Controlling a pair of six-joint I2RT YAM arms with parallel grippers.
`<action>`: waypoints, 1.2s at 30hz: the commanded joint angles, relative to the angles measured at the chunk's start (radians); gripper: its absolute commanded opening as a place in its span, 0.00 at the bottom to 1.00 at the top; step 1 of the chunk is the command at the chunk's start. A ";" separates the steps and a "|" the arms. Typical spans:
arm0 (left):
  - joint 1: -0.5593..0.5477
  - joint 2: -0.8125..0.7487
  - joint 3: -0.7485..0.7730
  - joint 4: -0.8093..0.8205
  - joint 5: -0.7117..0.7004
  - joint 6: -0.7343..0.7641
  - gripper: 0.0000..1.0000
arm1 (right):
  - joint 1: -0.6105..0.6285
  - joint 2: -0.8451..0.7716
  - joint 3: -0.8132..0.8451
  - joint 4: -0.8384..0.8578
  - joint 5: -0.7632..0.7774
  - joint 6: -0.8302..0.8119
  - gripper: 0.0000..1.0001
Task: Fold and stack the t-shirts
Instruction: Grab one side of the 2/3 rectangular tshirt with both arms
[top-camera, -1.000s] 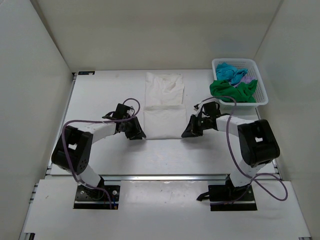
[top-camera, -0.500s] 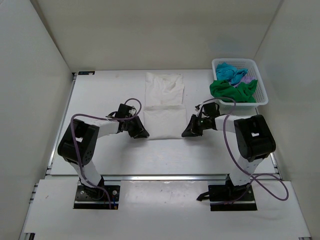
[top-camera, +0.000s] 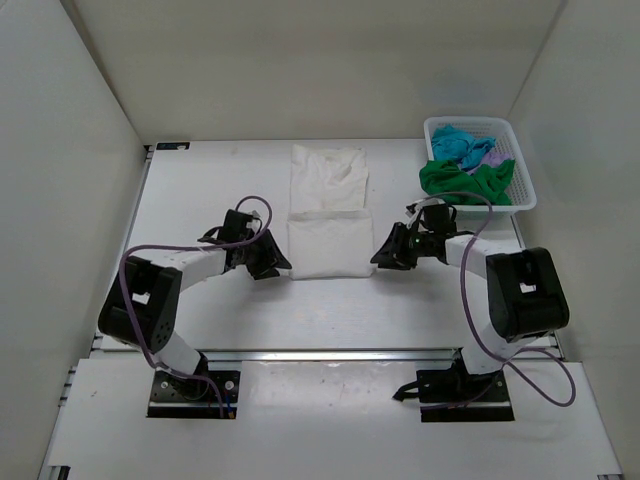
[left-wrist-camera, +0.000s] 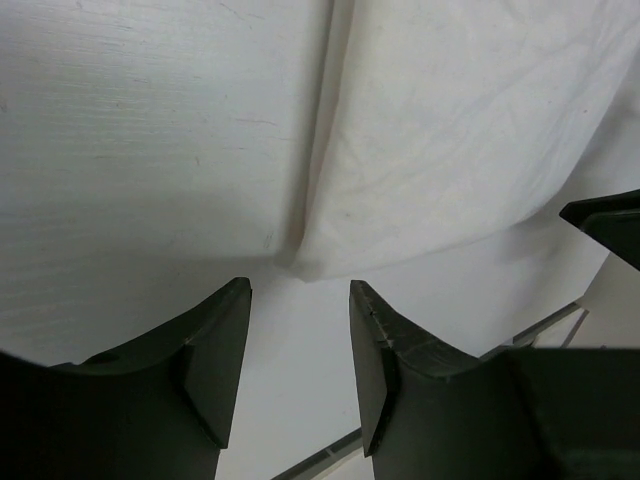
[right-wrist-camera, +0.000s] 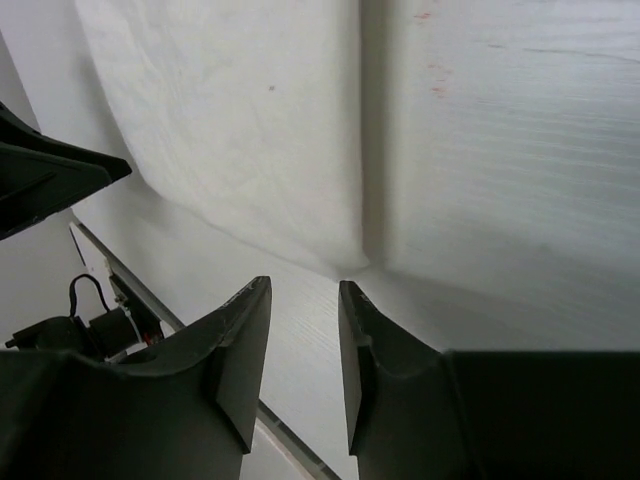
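Table: smooth white | cream t-shirt: folded oblong, soft creases

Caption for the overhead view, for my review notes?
Left pincer and right pincer, both open, flank the near corners of the folded cream shirt; bright shirts fill the basket.
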 joint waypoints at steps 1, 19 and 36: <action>-0.018 0.036 -0.014 0.032 0.006 -0.013 0.55 | -0.015 0.028 -0.013 0.016 0.003 -0.022 0.31; -0.036 0.080 0.004 0.030 -0.038 0.001 0.03 | 0.051 0.141 0.015 0.074 -0.001 0.015 0.00; -0.024 -0.638 -0.097 -0.617 0.028 0.105 0.00 | 0.325 -0.631 -0.220 -0.343 0.167 0.172 0.00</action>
